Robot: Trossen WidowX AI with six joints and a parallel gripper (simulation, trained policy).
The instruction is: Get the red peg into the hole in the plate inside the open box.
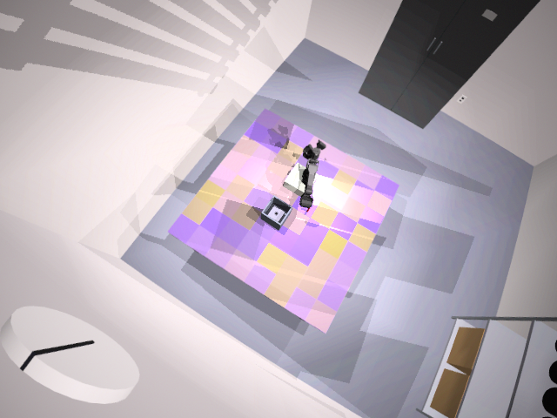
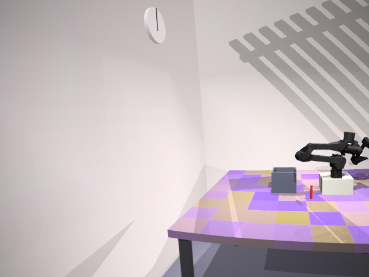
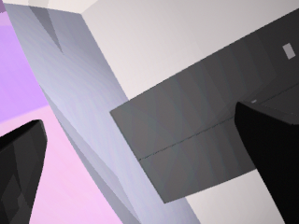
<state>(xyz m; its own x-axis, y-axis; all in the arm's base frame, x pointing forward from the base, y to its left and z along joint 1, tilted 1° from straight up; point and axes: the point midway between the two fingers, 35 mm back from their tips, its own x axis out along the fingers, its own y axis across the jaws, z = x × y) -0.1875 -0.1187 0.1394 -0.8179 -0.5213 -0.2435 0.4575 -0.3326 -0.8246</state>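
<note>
The red peg stands upright on the table, to the right of the box in the exterior view; the arm partly covers it in the top view. The open grey box stands on the table. The pale plate with a dark hole shows at its bottom in the top view. My gripper is open, with nothing between its fingers. It is raised on the far side of the arm's base, away from the peg and box. The peg and box are outside the wrist view.
The white base block carries the arm and stands close to the peg and box. The patchwork table has its edge beyond the gripper. A dark cabinet stands on the floor beyond the table.
</note>
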